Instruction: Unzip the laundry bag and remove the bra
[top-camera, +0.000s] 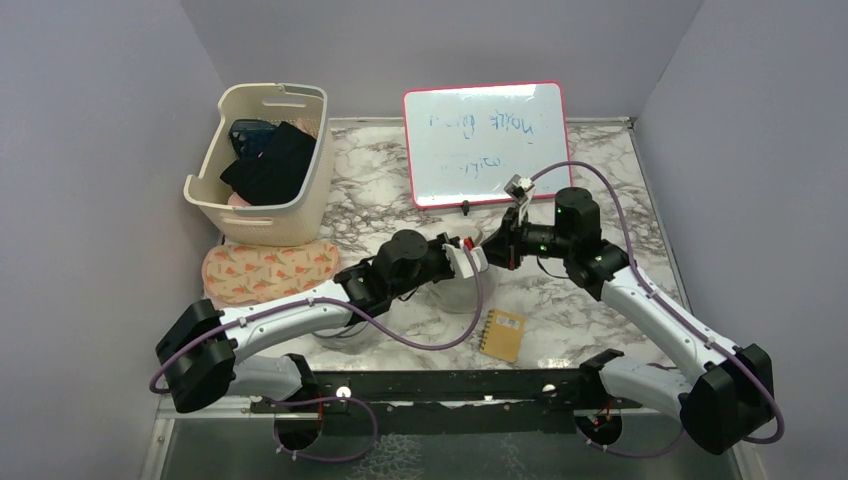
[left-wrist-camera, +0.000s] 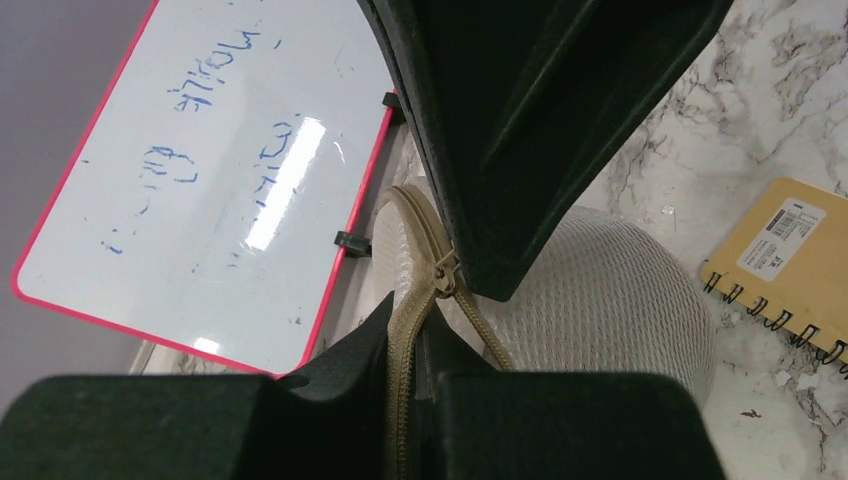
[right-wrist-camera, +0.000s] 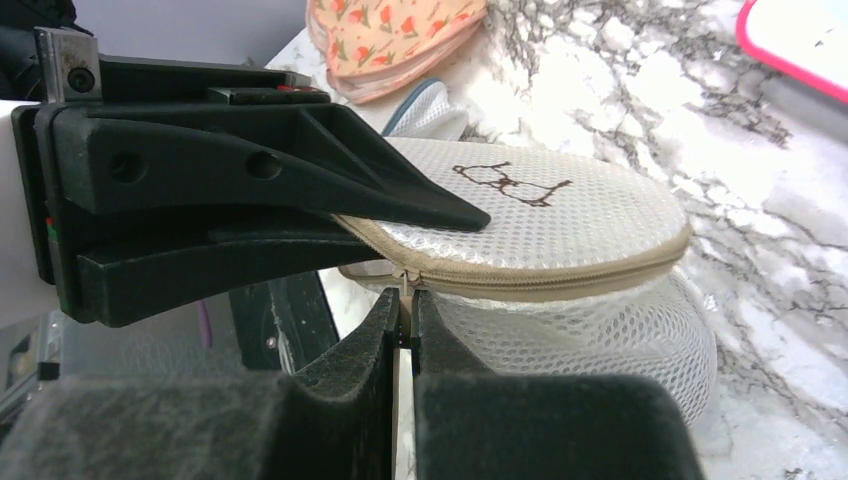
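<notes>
Top external: both arms meet mid-bench (top-camera: 375, 195) over the laundry bag (top-camera: 455, 297), which is mostly hidden under the left wrist. Left pincer (top-camera: 470, 258) comes in from 9 o'clock and right pincer (top-camera: 498, 248) from 3 o'clock, tips almost touching.

Right wrist: the bag sits upright on the marble with its white top facing up. The bra icon (right-wrist-camera: 510, 182) is visible and the white mesh side bulges below it. Left pincer is pressed together on the bag's top rim, 1 finger over the white top and 1 under the seam. Right pincer is pressed together too, pinching the zipper pull (right-wrist-camera: 405, 290) that hangs just under the tan zipper (right-wrist-camera: 570, 278). The zipper reads partly open along the stretch seen here. Can't tell what's inside through the mesh. Another white mesh bag with a blue rim (right-wrist-camera: 425, 108) lies just behind the bag.

Left wrist: the zipper tape runs down between the left fingers (left-wrist-camera: 560, 425). The slider (left-wrist-camera: 445, 272) sits right at the tip of the right pincer.

Around the bag in the top view:
- whiteboard (top-camera: 487, 140) at 12 o'clock, propped up with blue scribble on it
- basket (top-camera: 300, 215) with dark clothes at 10 o'clock
- floral pouch (top-camera: 268, 272) at 9 o'clock
- spiral notebook (top-camera: 502, 334) at 5 o'clock, flat on the bench
</notes>
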